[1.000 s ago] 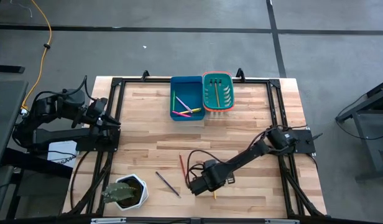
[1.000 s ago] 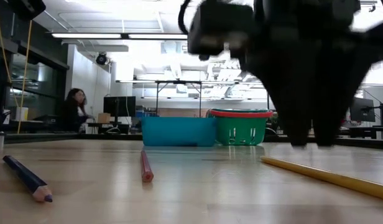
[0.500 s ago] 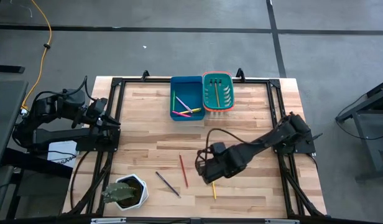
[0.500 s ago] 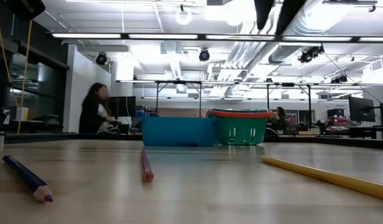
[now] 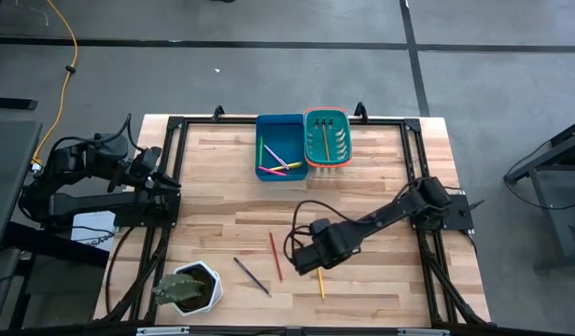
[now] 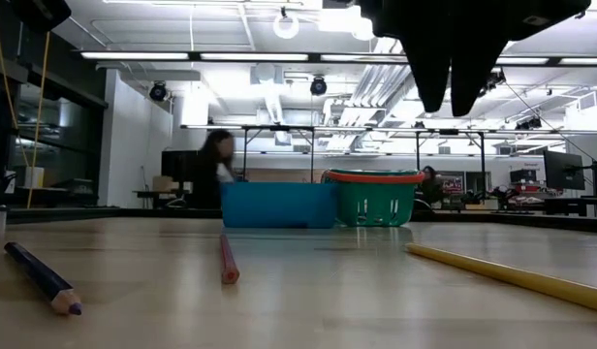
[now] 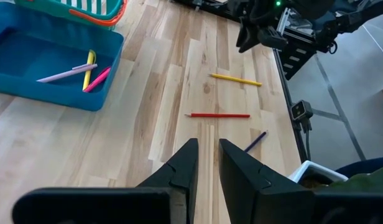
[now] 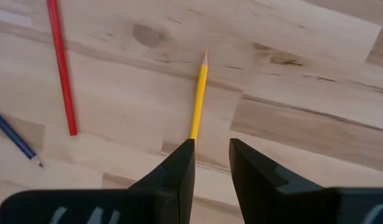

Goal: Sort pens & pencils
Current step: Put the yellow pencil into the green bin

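Note:
Three loose pencils lie flat on the wooden table near its near edge: a yellow one [image 5: 320, 285] [image 8: 199, 96], a red one [image 5: 275, 257] [image 6: 227, 260] and a dark purple one [image 5: 252, 275] [image 6: 42, 276]. More sticks lie in the blue bin [image 5: 280, 147], and one lies in the green basket with the orange rim [image 5: 327, 137]. My right gripper [image 5: 309, 259] [image 8: 211, 155] hovers open above the table, over one end of the yellow pencil, touching nothing. My left gripper [image 7: 207, 163] waits open at the table's left edge [image 5: 161, 179].
A white pot with a plant [image 5: 189, 289] stands at the table's near left corner. The two bins sit side by side at the far edge. Black frame rails [image 5: 413, 159] run along the table's sides. A person [image 6: 213, 179] moves in the room behind.
My right gripper rose from just above the table beside the yellow pencil, shifted a little toward the far edge, then came partway down again. The three loose pencils lie as before. The person in the background walked across the room.

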Motion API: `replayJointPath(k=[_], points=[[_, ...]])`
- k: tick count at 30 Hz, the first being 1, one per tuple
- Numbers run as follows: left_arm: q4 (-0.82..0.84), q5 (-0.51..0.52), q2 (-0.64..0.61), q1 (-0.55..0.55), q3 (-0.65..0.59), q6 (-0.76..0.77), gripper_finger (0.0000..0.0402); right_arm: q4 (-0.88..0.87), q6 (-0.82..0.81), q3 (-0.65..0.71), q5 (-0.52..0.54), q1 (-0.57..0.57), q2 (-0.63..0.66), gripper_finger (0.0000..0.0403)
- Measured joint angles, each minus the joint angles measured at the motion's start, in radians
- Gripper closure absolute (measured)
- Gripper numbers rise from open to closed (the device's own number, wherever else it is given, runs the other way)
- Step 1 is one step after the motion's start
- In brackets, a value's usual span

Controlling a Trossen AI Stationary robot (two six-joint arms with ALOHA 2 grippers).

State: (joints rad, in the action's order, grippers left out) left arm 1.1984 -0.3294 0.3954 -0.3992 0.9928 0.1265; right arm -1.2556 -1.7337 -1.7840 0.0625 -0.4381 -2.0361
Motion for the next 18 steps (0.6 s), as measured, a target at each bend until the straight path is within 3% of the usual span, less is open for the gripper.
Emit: replayJointPath(k=[11, 18], points=[[0.002, 0.000, 0.000, 0.000, 0.000, -0.015, 0.0350, 0.093, 0.009, -0.030, 0.012, -0.013, 0.037, 0.0311], [0.002, 0.000, 0.000, 0.000, 0.000, -0.014, 0.0350, 0.087, 0.120, -0.105, 0.255, -0.042, 0.226, 0.0311]])
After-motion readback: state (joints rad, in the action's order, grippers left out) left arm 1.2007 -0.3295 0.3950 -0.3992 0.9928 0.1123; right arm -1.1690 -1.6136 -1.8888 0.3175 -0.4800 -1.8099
